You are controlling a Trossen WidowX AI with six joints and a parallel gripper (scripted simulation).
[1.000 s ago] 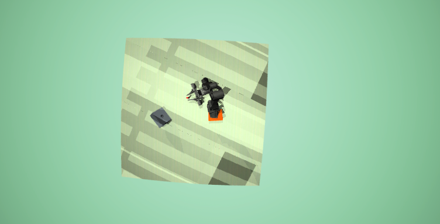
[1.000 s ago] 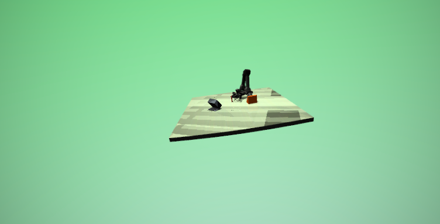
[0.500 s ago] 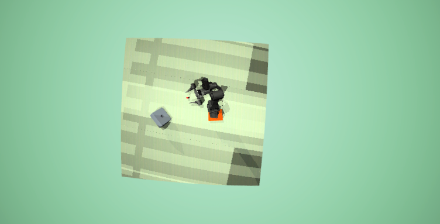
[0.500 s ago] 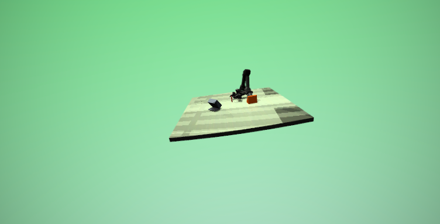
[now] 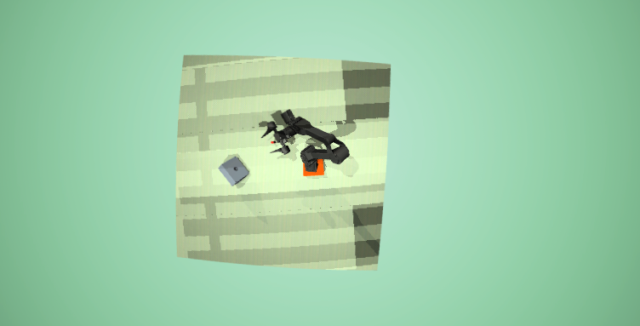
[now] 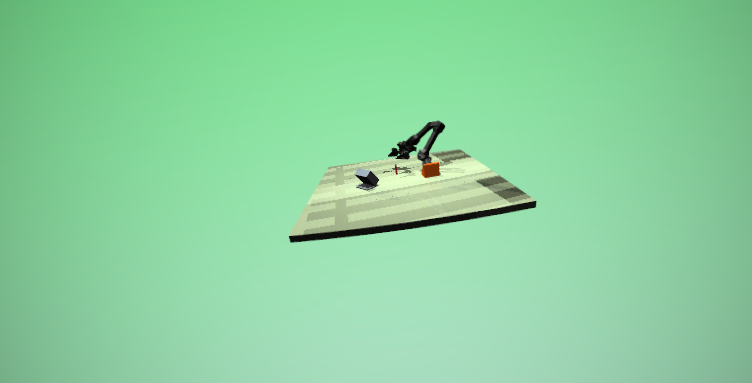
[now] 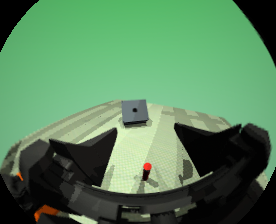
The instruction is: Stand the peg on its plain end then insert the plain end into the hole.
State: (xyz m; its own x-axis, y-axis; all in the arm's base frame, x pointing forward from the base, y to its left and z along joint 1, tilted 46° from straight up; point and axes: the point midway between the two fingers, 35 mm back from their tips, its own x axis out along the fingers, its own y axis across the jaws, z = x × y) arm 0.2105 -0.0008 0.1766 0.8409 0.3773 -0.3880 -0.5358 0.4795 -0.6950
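The red peg (image 5: 272, 142) (image 6: 396, 169) (image 7: 147, 170) stands upright on the table (image 5: 277, 234) (image 6: 421, 214), with nothing touching it. Its red end is up; its white band cannot be made out. My gripper (image 5: 265, 145) (image 6: 393, 155) (image 7: 145, 127) is wide open and empty. It hangs above the peg, whose top shows between and below the spread fingers in the wrist view. The grey sloped panel (image 5: 229, 174) (image 6: 368, 177) (image 7: 129, 116) stands apart from the peg. Its dark hole (image 5: 235, 168) (image 7: 135, 110) shows in the face, with nothing in it.
The orange base block (image 5: 313, 172) (image 6: 430, 170) is under the arm's foot. The black arm (image 5: 316, 131) (image 6: 436, 126) bends up and over from it. Striped light and dark patches and arm shadows lie across the table top.
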